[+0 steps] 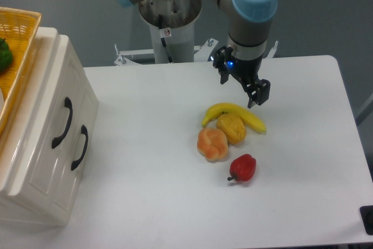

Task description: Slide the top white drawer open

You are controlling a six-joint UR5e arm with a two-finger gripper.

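The cream-white cabinet stands at the table's left edge, its front facing the table's middle. The top white drawer is the upper one, nearer the cabinet's lid, with a black curved handle. It sits flush with the cabinet front, shut. The lower drawer, with a matching handle, is also shut. My gripper hangs over the far middle of the table, well to the right of the cabinet. It is open and holds nothing.
A yellow wicker basket with a green item rests on the cabinet. A banana, a yellow fruit, an orange fruit and a red pepper lie below the gripper.
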